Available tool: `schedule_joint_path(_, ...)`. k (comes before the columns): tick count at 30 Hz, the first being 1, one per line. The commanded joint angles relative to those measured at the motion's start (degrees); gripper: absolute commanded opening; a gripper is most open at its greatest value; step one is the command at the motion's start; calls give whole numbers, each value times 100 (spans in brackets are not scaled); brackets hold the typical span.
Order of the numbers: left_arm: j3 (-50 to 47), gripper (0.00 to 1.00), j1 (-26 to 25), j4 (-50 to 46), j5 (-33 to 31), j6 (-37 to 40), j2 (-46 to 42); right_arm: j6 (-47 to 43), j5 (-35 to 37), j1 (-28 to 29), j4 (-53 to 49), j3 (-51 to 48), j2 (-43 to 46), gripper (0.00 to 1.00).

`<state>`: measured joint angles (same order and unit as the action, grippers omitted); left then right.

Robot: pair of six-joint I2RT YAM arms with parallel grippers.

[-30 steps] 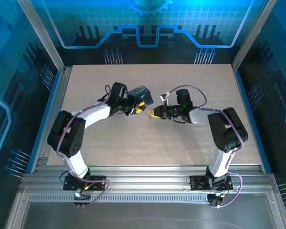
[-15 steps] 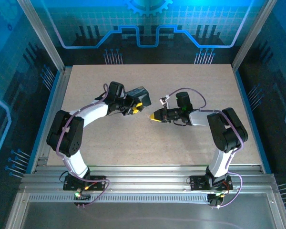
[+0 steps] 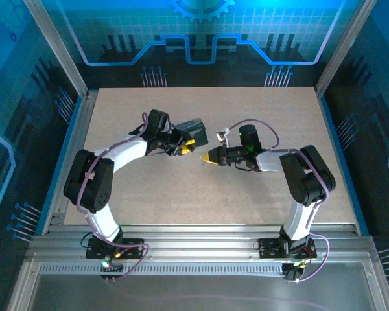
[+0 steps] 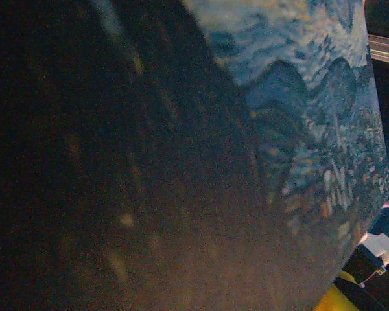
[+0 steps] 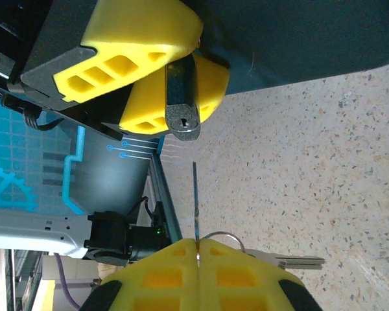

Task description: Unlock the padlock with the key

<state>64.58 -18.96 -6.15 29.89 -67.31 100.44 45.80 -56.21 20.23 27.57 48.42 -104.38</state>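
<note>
The small dark padlock (image 5: 181,103) sits pinched between the yellow fingers (image 5: 136,39) of my left gripper (image 3: 189,146), keyhole end facing the key. The key (image 5: 195,201) is a thin blade seen edge-on, clamped in my shut right gripper (image 5: 198,245). Its tip points at the keyhole and stops a short gap below it, slightly to the right. A key ring (image 5: 228,237) with a second key (image 5: 298,262) hangs beside the fingers. In the top view my right gripper (image 3: 208,157) faces the left one over the middle of the table.
The dark box with the blue swirl picture (image 4: 298,97) (image 3: 193,127) presses close against the left wrist camera and sits at the left gripper. The speckled tabletop (image 5: 311,162) lies below both grippers. Metal frame rails (image 3: 71,129) border the table.
My right gripper has barely moved with the key, staying near the padlock. The left gripper with the padlock and box has shifted only slightly.
</note>
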Motion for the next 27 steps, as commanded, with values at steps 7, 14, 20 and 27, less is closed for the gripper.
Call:
schedule_joint_path(7,91,0,25,49,101,-125,-99,252,-22,-36,442,-7,-57,0)
schedule_joint_path(14,-6,0,27,107,-76,-358,-121,408,-10,-45,634,-51,-79,0)
schedule_joint_path(20,-142,0,22,214,-152,-602,-189,517,46,-54,708,-58,-90,0)
schedule_joint_path(27,-190,0,19,267,-124,-701,-235,645,118,-116,770,-45,-116,0)
